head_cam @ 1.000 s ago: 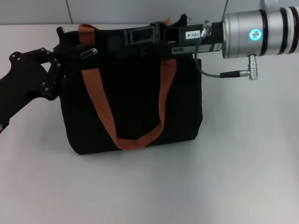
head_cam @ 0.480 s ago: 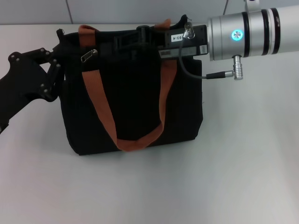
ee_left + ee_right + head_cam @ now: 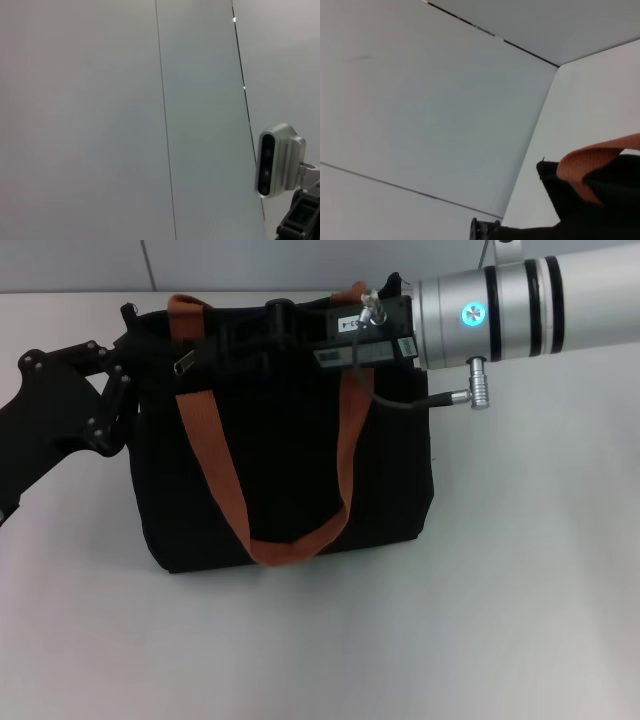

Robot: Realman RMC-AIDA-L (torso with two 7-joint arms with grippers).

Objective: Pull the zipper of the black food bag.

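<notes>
Head view: right claw [image 3: 235,335] has slid left along the black food bag [image 3: 290,470]

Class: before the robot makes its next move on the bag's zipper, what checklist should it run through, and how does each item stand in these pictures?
1. The black food bag stands upright on the table: ok.
2. The left gripper is against the bag's left end to brace it: ok for position; actual grip cannot tell.
3. The right gripper is over the bag's top edge, along the zip line: ok.
4. The zipper pull tab is visible near the left strap: ok.
5. The right gripper is on the tab: not ok; the tab lies apart, to its left.
6. The straps are clear of the zip line: cannot tell; they cross the top edge.
</notes>
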